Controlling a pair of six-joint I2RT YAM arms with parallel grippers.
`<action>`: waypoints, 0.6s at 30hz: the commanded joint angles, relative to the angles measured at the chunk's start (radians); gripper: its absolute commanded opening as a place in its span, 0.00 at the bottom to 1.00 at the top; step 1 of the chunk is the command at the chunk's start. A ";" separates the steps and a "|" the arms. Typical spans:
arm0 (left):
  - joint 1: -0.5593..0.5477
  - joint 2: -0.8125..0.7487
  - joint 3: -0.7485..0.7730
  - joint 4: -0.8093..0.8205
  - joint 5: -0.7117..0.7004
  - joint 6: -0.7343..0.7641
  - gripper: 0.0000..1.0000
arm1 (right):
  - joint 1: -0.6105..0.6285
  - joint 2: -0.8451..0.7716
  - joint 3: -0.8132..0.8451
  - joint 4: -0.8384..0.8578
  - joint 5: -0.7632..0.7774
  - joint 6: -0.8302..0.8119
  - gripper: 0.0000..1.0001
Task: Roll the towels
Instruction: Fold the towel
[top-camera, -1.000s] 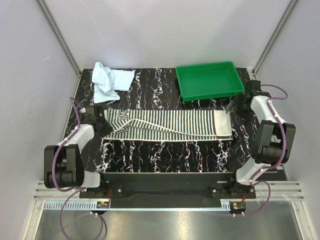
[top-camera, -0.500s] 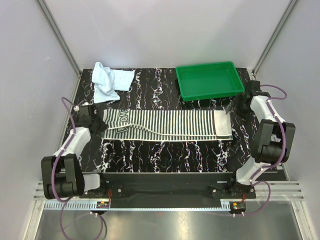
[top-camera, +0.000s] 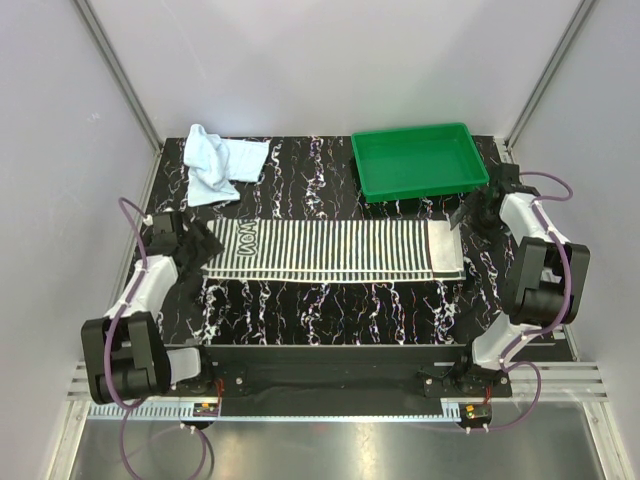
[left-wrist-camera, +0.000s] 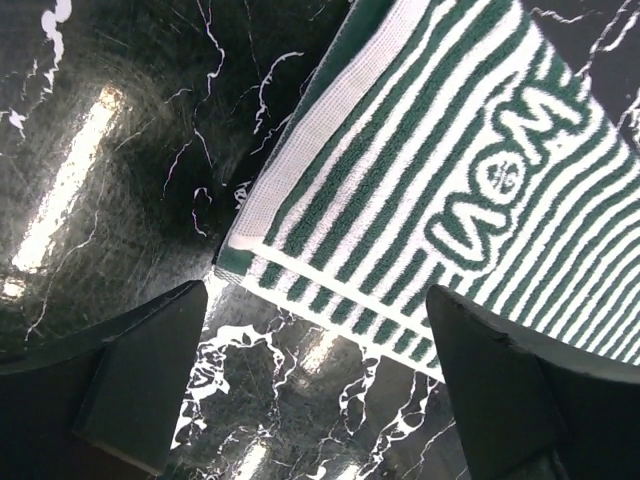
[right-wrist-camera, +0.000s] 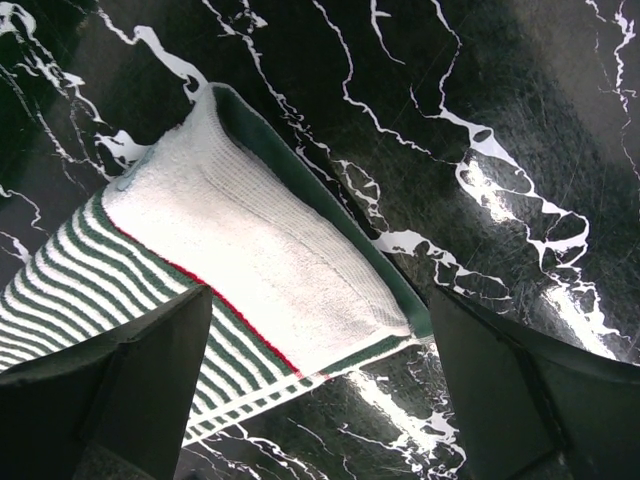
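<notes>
The green-and-white striped towel (top-camera: 335, 248) lies spread flat across the middle of the table, left to right. My left gripper (top-camera: 195, 245) hovers open at its left end. In the left wrist view the towel's corner (left-wrist-camera: 440, 170) lies on the table beyond the spread fingers, and the left gripper (left-wrist-camera: 315, 330) holds nothing. My right gripper (top-camera: 470, 212) stands open over the towel's right end. There the white end band (right-wrist-camera: 240, 240) lies under the right gripper (right-wrist-camera: 318, 330), not pinched. The pale blue towel (top-camera: 218, 162) sits crumpled at the back left.
A green plastic tray (top-camera: 418, 160) stands at the back right, just behind the right gripper. The table top (top-camera: 330, 310) is black marble-patterned, with white walls close on both sides. The arms' bases sit along the near edge.
The left gripper pulled the striped towel's top layer at the left end toward the front until it lay flat, then opened and let go. The right arm has barely moved.
</notes>
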 joint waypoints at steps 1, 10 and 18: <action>0.004 -0.076 0.067 -0.005 0.039 0.035 0.99 | -0.019 -0.041 -0.033 0.045 -0.001 -0.002 0.97; -0.090 -0.148 0.310 -0.274 0.057 0.170 0.99 | -0.088 -0.079 -0.143 0.068 -0.227 0.089 0.90; -0.121 -0.216 0.198 -0.236 0.088 0.204 0.99 | -0.088 -0.153 -0.252 0.027 -0.138 0.137 0.85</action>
